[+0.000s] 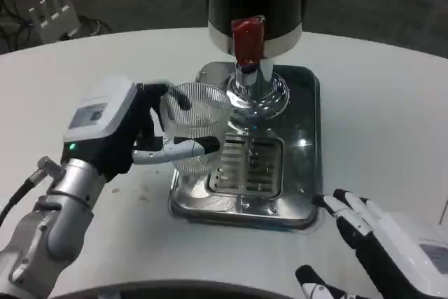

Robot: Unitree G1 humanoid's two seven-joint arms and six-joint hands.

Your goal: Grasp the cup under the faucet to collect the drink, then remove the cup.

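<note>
Cup (196, 127), clear and ribbed, being gripped by left hand (122, 131), hanging over drip tray (301, 173), just left of faucet (248, 47); seemingly empty. Probably approaching: needing a short shift right, under the spout. Right hand (371, 243) resting nearby, fingers released. All sitting on white table (392, 110); dark floor and cables beyond.

No legible text or numbers — label on the left hand (119, 127) too blurred.

My one head camera looks steeply down, close on the white table (392, 103), facing the drink dispenser (256, 5) ahead.
</note>
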